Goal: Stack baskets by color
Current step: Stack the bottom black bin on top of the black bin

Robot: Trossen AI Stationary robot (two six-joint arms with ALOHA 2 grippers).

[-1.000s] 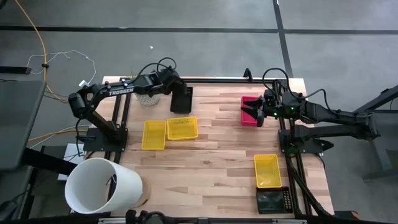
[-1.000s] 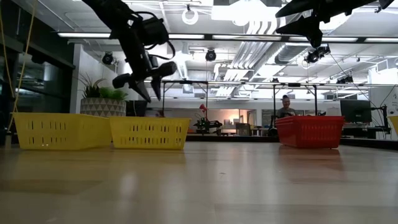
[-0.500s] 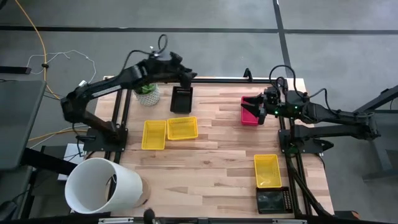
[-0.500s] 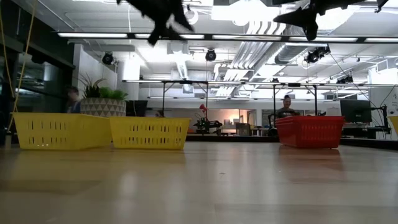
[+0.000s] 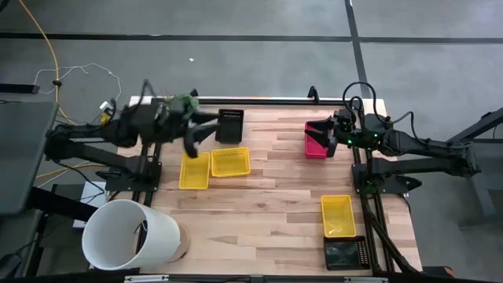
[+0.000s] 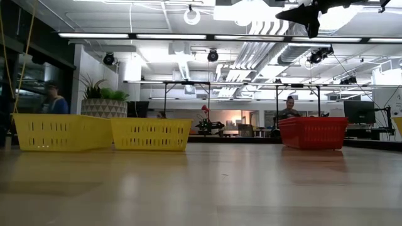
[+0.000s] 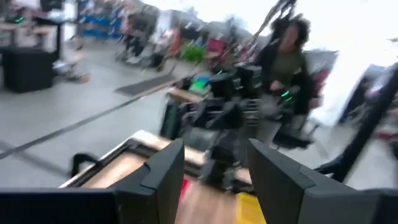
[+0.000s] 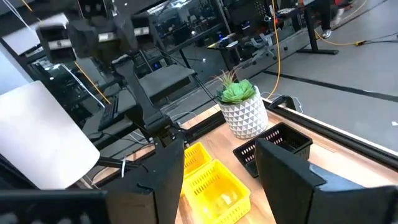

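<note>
A black basket (image 5: 229, 126) rests on its bottom near the table's far edge, and two yellow baskets (image 5: 195, 170) (image 5: 230, 161) stand side by side in front of it. My left gripper (image 5: 204, 130) hovers high, left of the black basket, pointing level; its fingers (image 7: 163, 171) are open and hold nothing. My right gripper (image 5: 324, 135) hangs open and empty above the pink-red basket (image 5: 313, 148), high over it in the low view (image 6: 313, 132). Another yellow basket (image 5: 338, 215) and another black one (image 5: 344, 253) sit at the near right.
A large white cylinder (image 5: 130, 234) stands at the near left corner. A green plant in a white pot (image 8: 239, 109) sits at the far left, partly under my left arm in the high view. Bare wood (image 5: 259, 204) lies mid-table. People show in the room beyond.
My left gripper has risen from just above the far black basket and swung toward the table's left edge, tipping from pointing down to level. The black basket has stayed where it was. My right gripper has kept its place.
</note>
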